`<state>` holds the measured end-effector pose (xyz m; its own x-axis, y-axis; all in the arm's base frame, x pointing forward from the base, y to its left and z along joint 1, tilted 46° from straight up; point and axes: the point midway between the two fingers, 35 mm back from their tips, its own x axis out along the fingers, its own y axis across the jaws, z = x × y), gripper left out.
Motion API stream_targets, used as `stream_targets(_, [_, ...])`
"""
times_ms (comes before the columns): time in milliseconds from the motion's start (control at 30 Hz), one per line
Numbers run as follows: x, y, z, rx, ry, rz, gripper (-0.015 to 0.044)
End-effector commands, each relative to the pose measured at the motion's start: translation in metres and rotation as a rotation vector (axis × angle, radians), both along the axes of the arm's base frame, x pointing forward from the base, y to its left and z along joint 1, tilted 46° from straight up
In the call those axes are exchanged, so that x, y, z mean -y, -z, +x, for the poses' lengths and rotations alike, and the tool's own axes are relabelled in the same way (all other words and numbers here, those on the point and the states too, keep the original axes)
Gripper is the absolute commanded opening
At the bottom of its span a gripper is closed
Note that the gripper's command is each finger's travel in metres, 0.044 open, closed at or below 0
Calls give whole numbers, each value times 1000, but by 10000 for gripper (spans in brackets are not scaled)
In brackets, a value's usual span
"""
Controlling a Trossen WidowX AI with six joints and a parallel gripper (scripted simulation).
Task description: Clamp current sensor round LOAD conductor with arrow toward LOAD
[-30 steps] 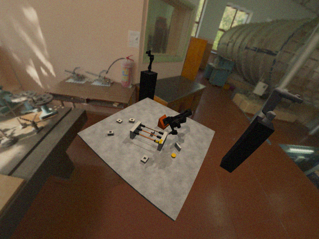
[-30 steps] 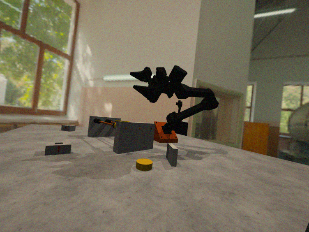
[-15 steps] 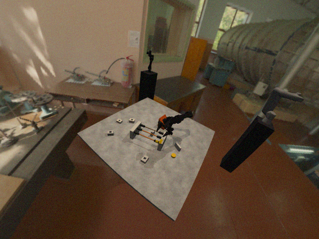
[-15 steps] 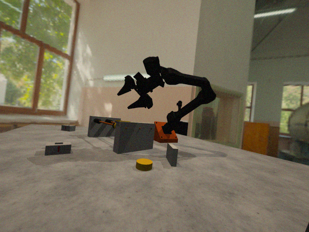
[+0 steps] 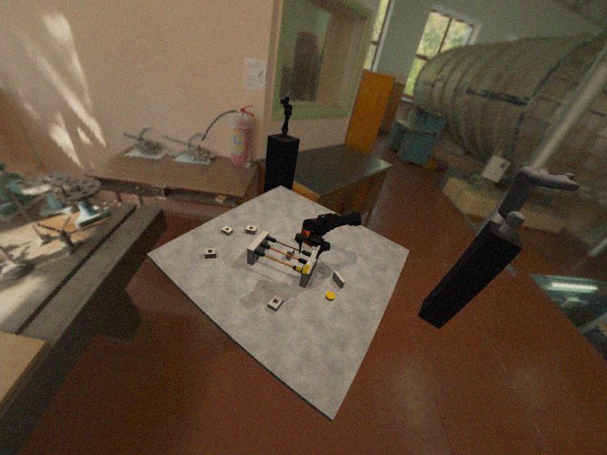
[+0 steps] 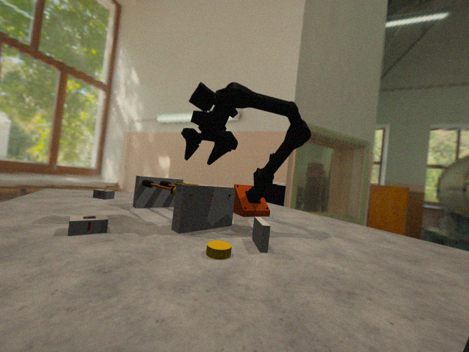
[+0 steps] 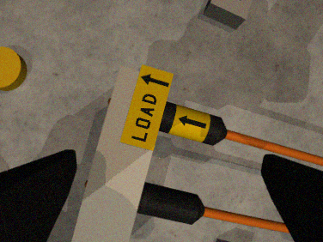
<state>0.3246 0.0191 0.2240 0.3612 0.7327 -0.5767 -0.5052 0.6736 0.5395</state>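
The LOAD conductor (image 5: 279,262) (image 7: 275,147) is an orange rod with a yellow, arrow-marked band beside the yellow LOAD label (image 7: 147,107). Nothing is clamped on its visible part. My gripper (image 5: 308,253) (image 6: 198,161) (image 7: 171,161) is wide open and empty, pointing down high above the LOAD end wall (image 6: 202,208) (image 7: 107,193). A small grey block with a red arrow on its side (image 6: 79,227) stands on the table in front of the rack; it shows a dark hole in the top view and is cut off in the wrist view. I cannot tell which block is the open sensor.
Several similar small blocks stand behind and left of the rack, such as one block (image 5: 210,253); another small block (image 5: 290,254) is under the rods. A thin upright plate (image 5: 338,279) (image 6: 261,234) and a yellow disc (image 5: 330,295) (image 6: 219,249) (image 7: 9,68) stand outside the LOAD end wall.
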Motion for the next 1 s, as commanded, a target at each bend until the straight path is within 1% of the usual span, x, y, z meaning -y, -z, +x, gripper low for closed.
stream_targets(0, [2, -8, 0, -44, -12, 102, 440])
stream_targets(667, [2, -8, 0, -44, -12, 102, 440])
stream_targets(733, [8, 2, -1, -57, -2, 94, 388])
stream_targets(867, [39, 64, -20, -137, 46, 58, 282])
stream_targets(967, [54, 103, -42, -195, 71, 43, 279])
